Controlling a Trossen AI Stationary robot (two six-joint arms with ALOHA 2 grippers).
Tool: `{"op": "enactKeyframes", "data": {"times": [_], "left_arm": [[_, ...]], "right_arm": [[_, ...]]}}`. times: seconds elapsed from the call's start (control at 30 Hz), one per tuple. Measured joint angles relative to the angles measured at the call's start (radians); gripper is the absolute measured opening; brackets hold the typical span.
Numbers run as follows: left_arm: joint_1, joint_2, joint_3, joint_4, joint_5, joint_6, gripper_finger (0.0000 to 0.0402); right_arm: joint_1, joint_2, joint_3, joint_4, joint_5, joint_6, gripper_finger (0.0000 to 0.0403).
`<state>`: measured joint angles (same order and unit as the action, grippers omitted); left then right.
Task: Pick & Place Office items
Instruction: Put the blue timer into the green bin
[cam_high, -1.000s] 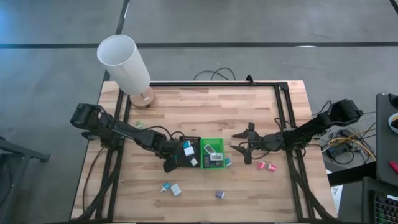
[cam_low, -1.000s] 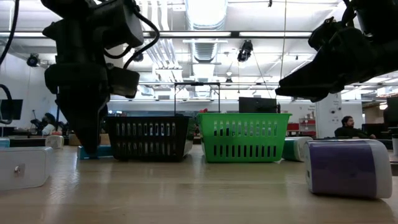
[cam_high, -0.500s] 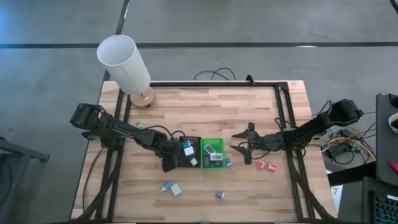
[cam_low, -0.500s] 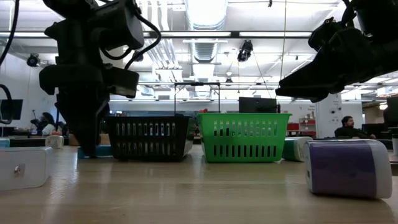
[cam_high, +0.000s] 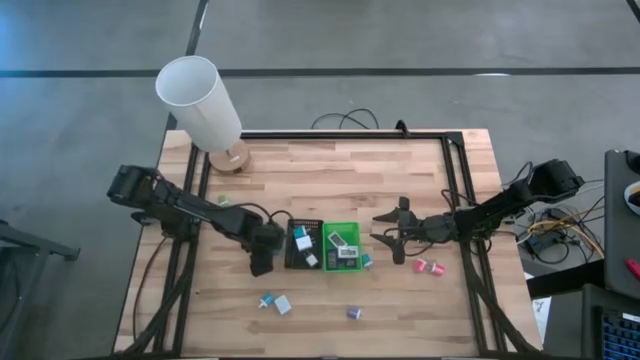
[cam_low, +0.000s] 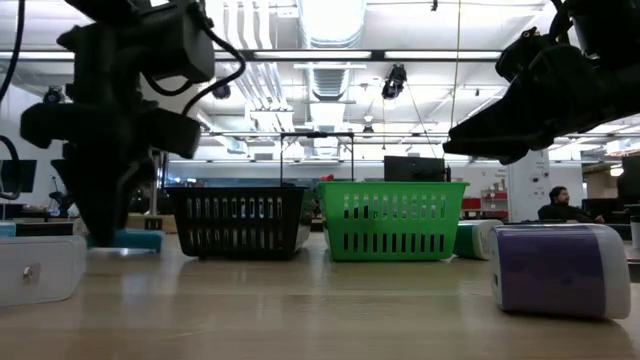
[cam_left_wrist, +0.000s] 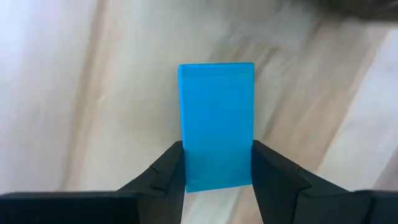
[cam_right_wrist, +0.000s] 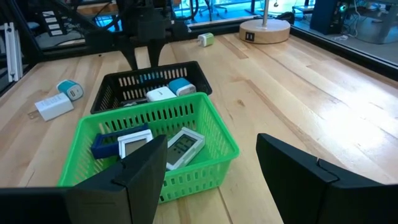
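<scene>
My left gripper (cam_high: 261, 266) points down at the table just left of the black tray (cam_high: 290, 262) and is shut on a blue block (cam_left_wrist: 216, 118). In the low view the block (cam_low: 137, 239) shows under the gripper (cam_low: 105, 225), at table height. My right gripper (cam_high: 392, 241) hovers open to the right of the green tray (cam_high: 352, 226); its wrist view (cam_right_wrist: 211, 180) looks at both trays. Both trays hold several small pieces. Loose pieces lie on the wood: two pink (cam_high: 429, 267), a teal and a white (cam_high: 275, 302), a purple (cam_high: 353, 313). My left gripper pinches the blue block between its two fingers (cam_left_wrist: 171, 171), which sit on the long sides of one end (cam_left_wrist: 216, 177). The fingers come from above, pointing down, and lie along the block. Whether the block touches the wood, I cannot tell.
A tall white cylinder lamp (cam_high: 200, 98) stands at the table's far left corner, with a small green piece (cam_high: 224, 200) near it. A purple and white piece (cam_low: 555, 268) lies close to the near edge. Bare wood lies far of the trays and at the near left.
My left gripper has moved toward the table's left edge, away from the black tray's side, and the blue block has gone along with it. My right arm has kept still.
</scene>
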<state>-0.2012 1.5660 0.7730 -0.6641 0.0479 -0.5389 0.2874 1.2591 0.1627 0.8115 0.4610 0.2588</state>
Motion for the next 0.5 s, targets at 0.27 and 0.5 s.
{"op": "enactKeyframes", "data": {"times": [0.27, 0.5], "left_arm": [[0.000, -0.096, 0.034, -0.111, -0.026, -0.018, 0.0142], [0.000, -0.164, 0.098, -0.104, 0.024, 0.008, 0.0142]], "right_arm": [[0.000, 0.000, 0.029, 0.000, 0.002, -0.056, 0.0244], [0.002, 0.000, 0.125, -0.021, -0.060, -0.220, 0.0244]]}}
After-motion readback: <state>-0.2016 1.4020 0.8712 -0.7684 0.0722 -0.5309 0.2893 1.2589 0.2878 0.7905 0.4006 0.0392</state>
